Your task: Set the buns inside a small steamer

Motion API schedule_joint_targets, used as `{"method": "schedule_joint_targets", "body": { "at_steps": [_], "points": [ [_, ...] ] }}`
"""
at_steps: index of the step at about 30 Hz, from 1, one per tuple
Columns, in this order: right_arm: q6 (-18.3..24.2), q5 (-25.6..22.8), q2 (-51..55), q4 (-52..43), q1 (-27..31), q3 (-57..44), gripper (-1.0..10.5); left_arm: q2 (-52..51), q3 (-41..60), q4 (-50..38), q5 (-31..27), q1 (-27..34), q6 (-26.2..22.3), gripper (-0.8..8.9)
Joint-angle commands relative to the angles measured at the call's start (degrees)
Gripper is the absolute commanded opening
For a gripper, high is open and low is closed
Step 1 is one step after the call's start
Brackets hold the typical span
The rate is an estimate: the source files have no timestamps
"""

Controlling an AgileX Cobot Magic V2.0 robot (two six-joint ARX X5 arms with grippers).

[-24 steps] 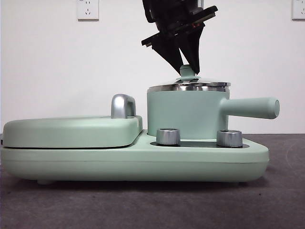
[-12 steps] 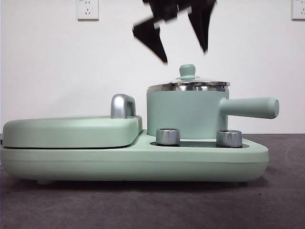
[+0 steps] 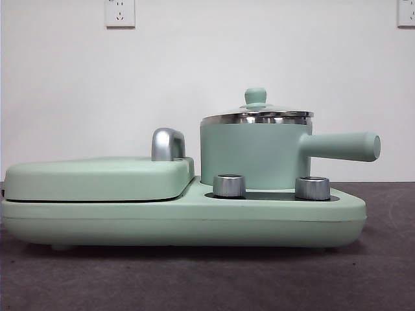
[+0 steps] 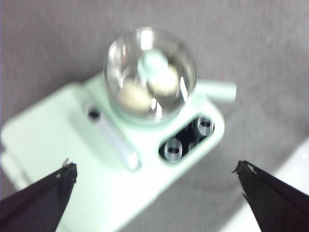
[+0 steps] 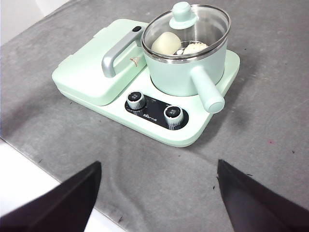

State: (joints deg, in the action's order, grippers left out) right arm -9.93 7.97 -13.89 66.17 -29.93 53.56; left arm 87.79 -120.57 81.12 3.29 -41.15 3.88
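Note:
The small steamer (image 3: 253, 155) stands on the right of the mint-green cooker base, handle pointing right, glass lid (image 3: 256, 111) on. Through the lid the right wrist view shows both buns inside: the smooth cream bun (image 5: 165, 43) and the ridged white bun (image 5: 194, 48). The blurred left wrist view shows the pot (image 4: 150, 72) from above with two pale buns (image 4: 135, 96) under the lid. My left gripper (image 4: 154, 176) is open and empty, high above the cooker. My right gripper (image 5: 159, 169) is open and empty, back from the cooker's front. Neither shows in the front view.
The flat hinged griddle (image 3: 97, 178) with chrome handle (image 3: 167, 144) fills the base's left half. Two steel knobs (image 3: 229, 185) sit at the base's front. Grey table cloth (image 5: 270, 145) lies all around; a white table edge (image 5: 19, 179) is near the right gripper.
The gripper that was shut on the lid knob let go, opened and rose out of the front view. The lid stays on the pot.

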Motion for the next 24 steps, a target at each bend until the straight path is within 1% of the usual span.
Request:
{"method": "schedule_joint_targets", "body": {
  "at_steps": [1, 3, 9, 13, 16, 17, 18, 19, 20, 21, 22, 24],
  "points": [
    [-0.1, 0.2, -0.2, -0.6, -0.3, 0.3, 3.8, -7.5, 10.1, 1.5, 0.1, -0.5, 0.3, 5.94],
    [0.3, 0.2, -0.2, -0.6, -0.3, 0.3, 3.8, -14.6, 19.1, -2.3, 0.1, -0.5, 1.6, 5.94],
    [0.3, 0.2, -0.2, -0.6, -0.3, 0.3, 3.8, -36.3, 44.0, -17.4, 0.1, -0.5, 5.0, 5.94],
    [0.2, 0.2, -0.2, -0.6, -0.3, 0.3, 3.8, -49.2, 56.6, -25.9, -0.2, -0.5, 8.0, 5.94],
    [0.0, 0.2, -0.2, -0.6, -0.3, 0.3, 3.8, -56.7, 63.1, -29.3, -0.9, -0.4, 10.8, 5.9],
    [-0.1, 0.2, -0.2, -0.6, -0.3, 0.3, 3.8, -58.4, 64.4, -29.7, -1.0, -0.4, 11.5, 5.67],
    [-0.2, 0.2, -0.2, -0.5, -0.3, 0.3, 3.5, -59.8, 65.4, -29.7, -1.1, -0.4, 12.2, 4.96],
    [-0.1, 0.2, -0.2, -0.5, -0.3, 0.3, 2.1, -61.1, 66.2, -29.4, -1.1, -0.4, 12.3, 3.41],
    [0.1, 0.2, -0.2, -0.5, -0.3, 0.3, 0.0, -62.0, 66.5, -28.5, -1.2, -0.4, 12.2, 0.91],
    [0.4, 0.2, -0.2, -0.6, -0.3, 0.3, 0.2, -62.4, 66.6, -27.6, -1.4, -0.4, 12.0, -0.08],
    [0.4, 0.2, -0.2, -0.6, -0.3, 0.3, 0.2, -62.8, 66.6, -26.9, -2.0, -0.4, 12.0, 0.47],
    [0.2, 0.2, -0.2, -0.6, -0.3, 0.3, 0.2, -63.0, 66.6, -26.0, -2.0, -0.5, 12.4, 0.37]
  ]
}}
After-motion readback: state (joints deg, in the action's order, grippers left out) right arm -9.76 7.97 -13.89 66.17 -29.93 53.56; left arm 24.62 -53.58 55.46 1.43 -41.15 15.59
